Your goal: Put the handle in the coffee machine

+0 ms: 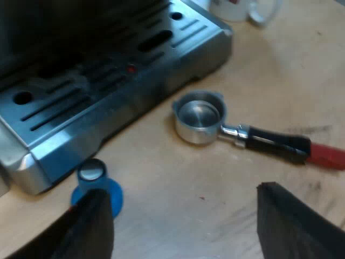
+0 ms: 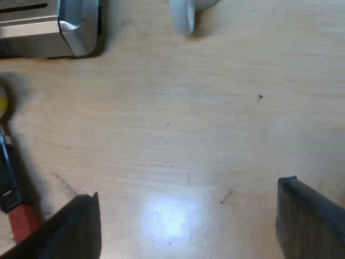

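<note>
The metal holder lies loose on the wooden table beside the espresso machine's drip tray, its basket open upward. Its dark handle ends in red and points away from the machine. My left gripper hovers open above the table, short of the holder, with nothing between its fingers. A blue tamper stands by one left finger, close to the tray's corner. My right gripper is open over bare wood; the handle's red end lies next to one of its fingers.
A white mug stands beyond the machine's corner, and its handle also appears near the machine's edge. Light wooden tabletop stretches between both grippers.
</note>
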